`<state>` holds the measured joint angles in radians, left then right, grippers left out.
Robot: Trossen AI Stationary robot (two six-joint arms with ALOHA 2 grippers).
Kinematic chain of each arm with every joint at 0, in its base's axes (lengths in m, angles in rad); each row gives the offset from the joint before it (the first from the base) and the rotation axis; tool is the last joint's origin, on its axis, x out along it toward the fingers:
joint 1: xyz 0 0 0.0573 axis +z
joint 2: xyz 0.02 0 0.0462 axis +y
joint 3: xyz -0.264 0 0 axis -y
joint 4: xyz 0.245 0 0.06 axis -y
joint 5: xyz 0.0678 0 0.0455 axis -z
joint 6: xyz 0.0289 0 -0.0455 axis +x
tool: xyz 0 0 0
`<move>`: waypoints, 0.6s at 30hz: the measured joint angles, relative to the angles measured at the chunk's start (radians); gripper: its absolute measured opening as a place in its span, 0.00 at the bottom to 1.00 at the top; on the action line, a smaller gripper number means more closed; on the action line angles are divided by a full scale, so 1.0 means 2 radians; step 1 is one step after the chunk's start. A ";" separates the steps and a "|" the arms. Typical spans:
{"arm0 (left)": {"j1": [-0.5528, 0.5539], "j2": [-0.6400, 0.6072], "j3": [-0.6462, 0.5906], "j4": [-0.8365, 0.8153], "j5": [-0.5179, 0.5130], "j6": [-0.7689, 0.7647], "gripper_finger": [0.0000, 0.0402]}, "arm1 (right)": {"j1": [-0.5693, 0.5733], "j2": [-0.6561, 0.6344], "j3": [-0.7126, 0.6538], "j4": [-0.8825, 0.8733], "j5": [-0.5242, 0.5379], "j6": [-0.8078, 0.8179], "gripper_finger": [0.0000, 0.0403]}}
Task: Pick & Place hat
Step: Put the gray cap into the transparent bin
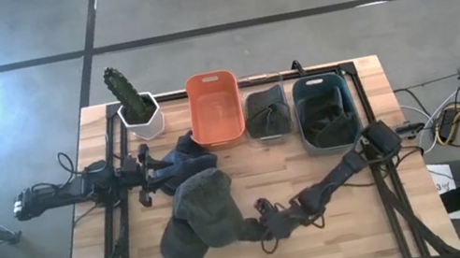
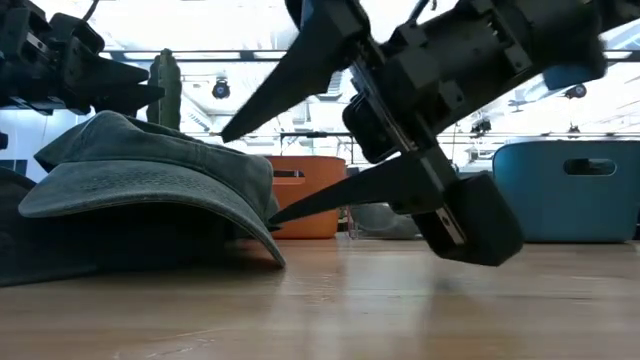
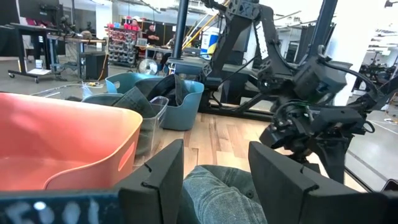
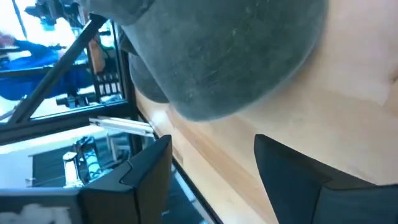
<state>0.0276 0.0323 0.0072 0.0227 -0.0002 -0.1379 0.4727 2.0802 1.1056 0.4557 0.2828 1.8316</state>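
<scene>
1. Right gripper (image 1: 262,230), high view: it is lying low near the table's front edge with its fingers spread and holding nothing, its tips right at the rim of the grey hat (image 1: 202,214). The hat is lying on the wooden table (image 1: 342,223), well apart from the orange bin (image 1: 214,108), the clear bin (image 1: 267,113) and the blue bin (image 1: 325,110) along the back. Left gripper (image 1: 145,174) is waiting beside a dark cloth (image 1: 182,153) near the cactus pot (image 1: 140,116)

2. Low view: the hat (image 2: 150,180) is resting brim-down, and one dark finger (image 2: 350,195) is reaching towards the brim's edge. Judgement: the lower finger should be sliding under the brim, not pushing it away

3. Left wrist view: the left gripper (image 3: 214,180) is standing unclenched over denim-like cloth (image 3: 217,196), gripping nothing

4. Right wrist view: the right gripper (image 4: 211,177) is gaping, with the hat (image 4: 230,50) just ahead of it. Judgement: advancing until the fabric is sitting between the fingers before clamping would be guarding against a slip
</scene>
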 joint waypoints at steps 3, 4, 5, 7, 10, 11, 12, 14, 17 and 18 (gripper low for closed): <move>0.000 0.000 0.000 0.000 0.000 0.000 0.43 | 0.004 0.020 0.026 -0.002 0.020 0.001 0.57; 0.000 0.000 0.000 0.000 0.000 0.000 0.43 | 0.004 0.030 0.041 -0.002 0.024 0.001 0.57; 0.000 0.000 0.000 0.000 0.000 0.000 0.43 | 0.005 0.041 0.054 -0.002 0.029 -0.001 0.57; 0.000 0.001 0.000 0.000 0.000 0.000 0.43 | 0.004 0.063 0.082 -0.006 0.031 -0.010 0.57; 0.000 0.001 0.000 0.000 0.000 0.000 0.43 | 0.003 0.086 0.121 -0.028 0.053 -0.011 0.57; 0.000 0.001 0.000 0.000 0.000 0.000 0.43 | 0.003 0.093 0.130 -0.043 0.065 -0.004 0.57; 0.000 0.002 0.000 0.000 0.000 0.000 0.43 | 0.003 0.096 0.140 -0.058 0.080 0.003 0.57; 0.000 0.002 0.000 0.000 0.000 0.000 0.43 | 0.006 0.097 0.151 -0.085 0.113 0.024 0.57; 0.000 0.002 0.000 0.000 0.000 0.000 0.43 | 0.016 0.094 0.164 -0.145 0.186 0.055 0.57; 0.000 0.003 0.000 0.000 0.000 0.000 0.43 | 0.019 0.093 0.168 -0.168 0.212 0.064 0.57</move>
<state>0.0273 0.0376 0.0074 0.0227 0.0006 -0.1383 0.5116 2.2661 1.4423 0.1201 0.7066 1.9588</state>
